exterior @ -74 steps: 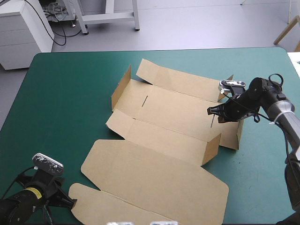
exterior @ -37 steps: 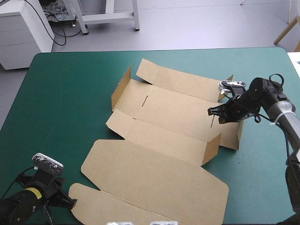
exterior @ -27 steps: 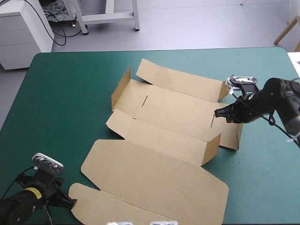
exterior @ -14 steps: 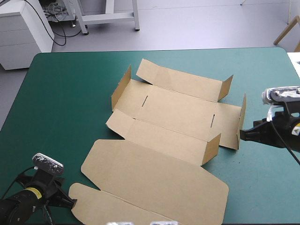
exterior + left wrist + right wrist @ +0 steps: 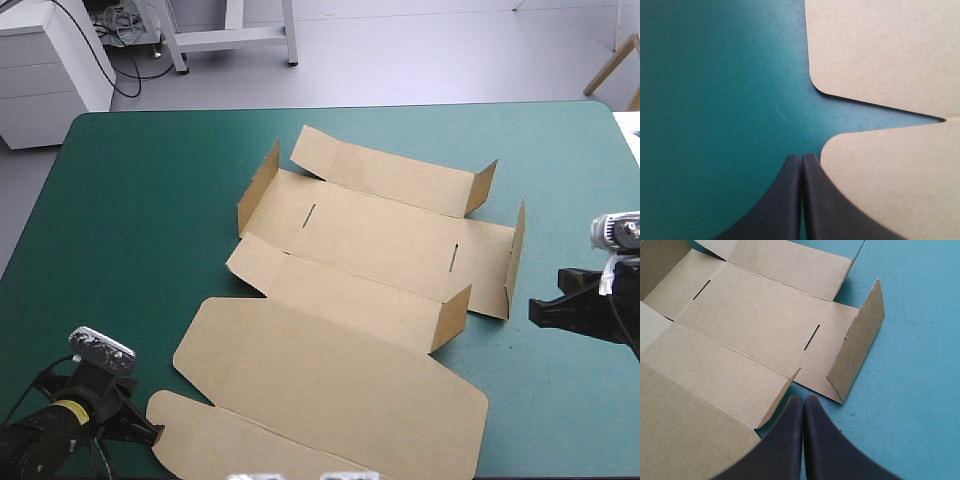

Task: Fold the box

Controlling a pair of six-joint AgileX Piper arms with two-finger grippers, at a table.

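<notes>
The brown box lies as a cut sheet in the middle of the teal-green table, its lid flat toward the near edge. Small flaps stand raised at its left end and right end. My right gripper hovers off the box's right end, shut and empty; its wrist view looks down on the raised right flap and the slotted floor. My left gripper rests at the near left corner, shut, beside the lid's rounded tabs.
Bare teal-green cover stretches to the left of the box and also along the far edge and the right side.
My right gripper was over the box's right end, at the raised flap. It has drawn back to the right and toward the near edge, clear of the board. The left arm stayed still.
</notes>
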